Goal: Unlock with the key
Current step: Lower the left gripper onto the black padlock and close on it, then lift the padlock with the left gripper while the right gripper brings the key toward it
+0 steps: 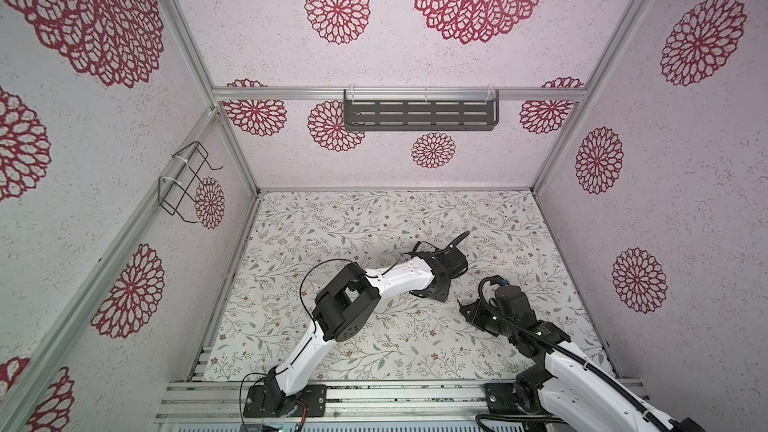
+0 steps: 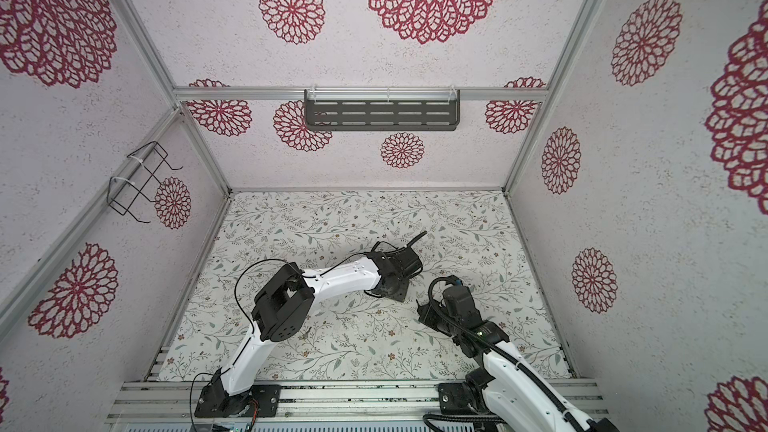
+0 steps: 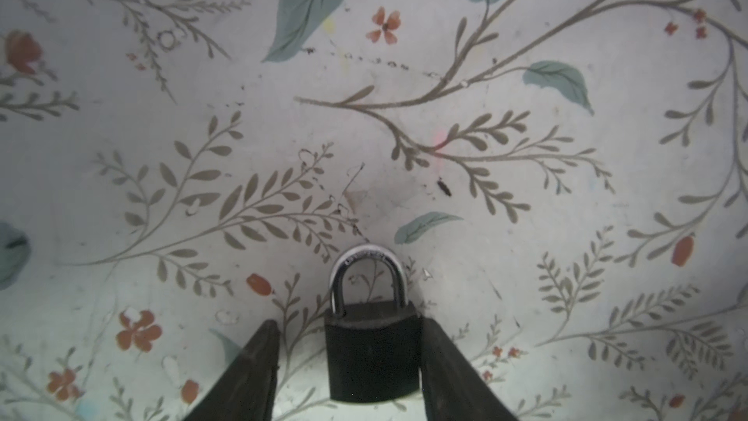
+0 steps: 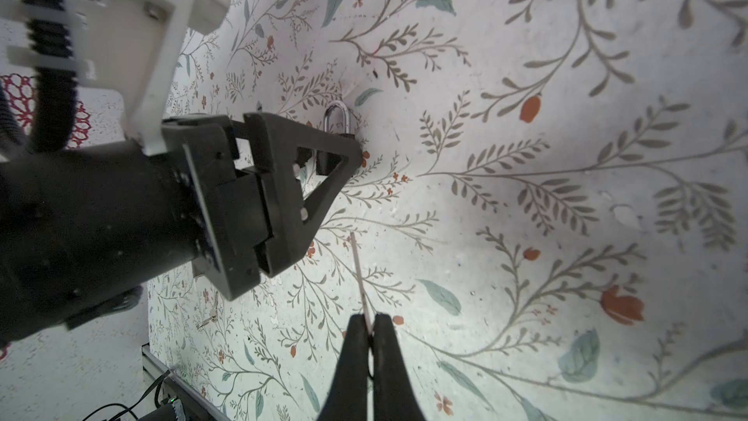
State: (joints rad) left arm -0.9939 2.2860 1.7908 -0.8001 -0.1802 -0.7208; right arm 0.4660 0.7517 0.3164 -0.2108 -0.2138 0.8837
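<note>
Left wrist view: the padlock (image 3: 370,354) is straddled by the parted left claw (image 3: 350,322); the key (image 4: 360,277) is pinched by right claw (image 4: 369,319).

No legible txt, nrs or signs in any view. Closest thing: faint engraved marking along top of the shackle (image 3: 366,257) of the padlock (image 3: 370,354), seen in left wrist view. Looks like lettering but too blurred/small to read; can't tell if brand or nr. In right wrist view the key (image 4: 360,277) is edge-on, no stamp readable.
</note>
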